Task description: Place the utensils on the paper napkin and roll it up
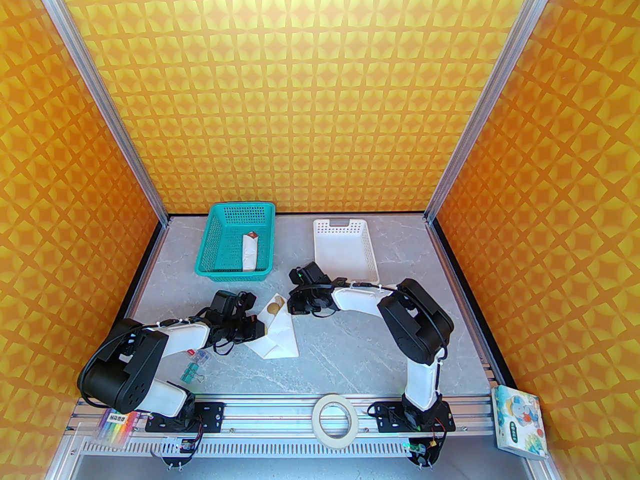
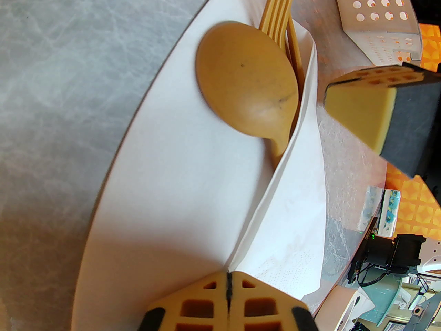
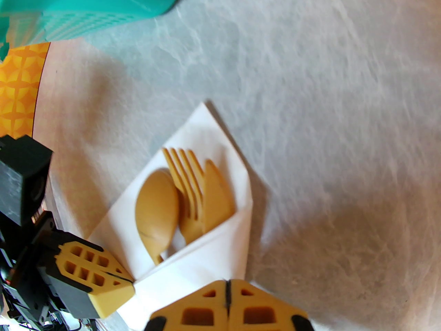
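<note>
The white paper napkin (image 1: 278,335) lies on the grey table between my arms, with one side folded over into a pocket (image 3: 206,253). The tan wooden utensils rest in it: a spoon (image 2: 248,81), a fork (image 2: 277,16) and a knife (image 3: 215,191), heads sticking out and handles hidden under the flap. My left gripper (image 2: 228,278) is shut, its tips right at the corner of the fold; I cannot tell whether paper is pinched. My right gripper (image 3: 227,283) is shut too, at the napkin's right edge, and looks slightly apart from it in the left wrist view (image 2: 327,93).
A teal basket (image 1: 210,248) at the back left holds a white roll with a red-brown tip (image 1: 249,253). A white basket (image 1: 370,253) stands behind the right gripper. Binder clips (image 1: 192,368) lie near the left arm; a tape roll (image 1: 335,415) sits on the front rail.
</note>
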